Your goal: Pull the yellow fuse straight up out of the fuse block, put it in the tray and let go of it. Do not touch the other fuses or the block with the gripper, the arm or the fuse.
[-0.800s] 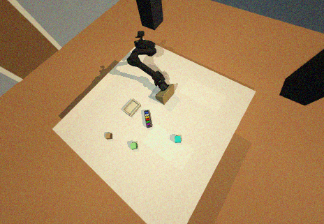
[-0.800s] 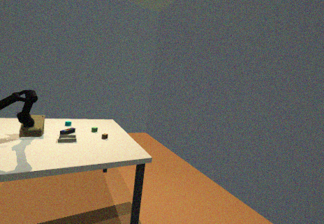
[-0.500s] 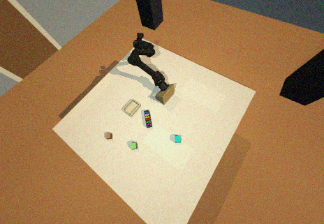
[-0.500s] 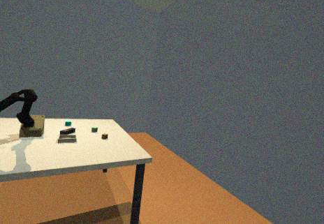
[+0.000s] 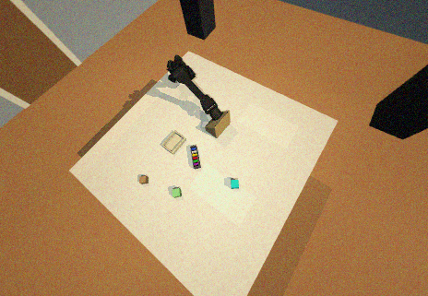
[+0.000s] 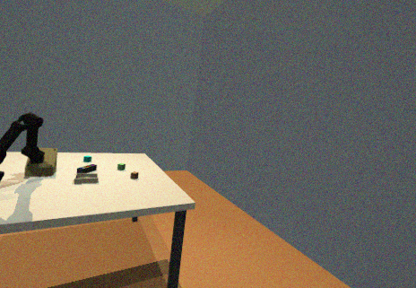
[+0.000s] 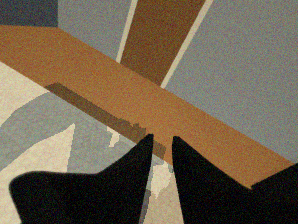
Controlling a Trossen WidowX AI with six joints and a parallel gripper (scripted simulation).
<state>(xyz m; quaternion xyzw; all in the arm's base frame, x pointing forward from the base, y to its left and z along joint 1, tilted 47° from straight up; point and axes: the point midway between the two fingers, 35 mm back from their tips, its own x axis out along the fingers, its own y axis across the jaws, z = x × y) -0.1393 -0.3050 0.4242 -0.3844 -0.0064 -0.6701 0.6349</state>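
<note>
The dark fuse block [image 5: 197,167] [image 6: 81,170] stands on the white table with a row of coloured fuses. The yellow fuse [image 5: 195,155] sits in the row between a white and a red one; it is too small to make out in the exterior view. The pale rectangular tray [image 5: 167,148] [image 6: 86,181] lies beside the block and looks empty. My gripper [image 7: 162,140] is far from both, at the end of the arm, on the other side of its base. Its fingers are nearly together, with a narrow gap and nothing between them. The wrist view shows neither fuse block nor tray.
A brown cube [image 5: 144,179] [image 6: 134,175], a green cube [image 5: 176,192] [image 6: 121,167] and a cyan cube [image 5: 234,183] [image 6: 87,159] lie around the block. The arm's tan base [image 5: 220,124] stands near the block. A table edge runs across the wrist view.
</note>
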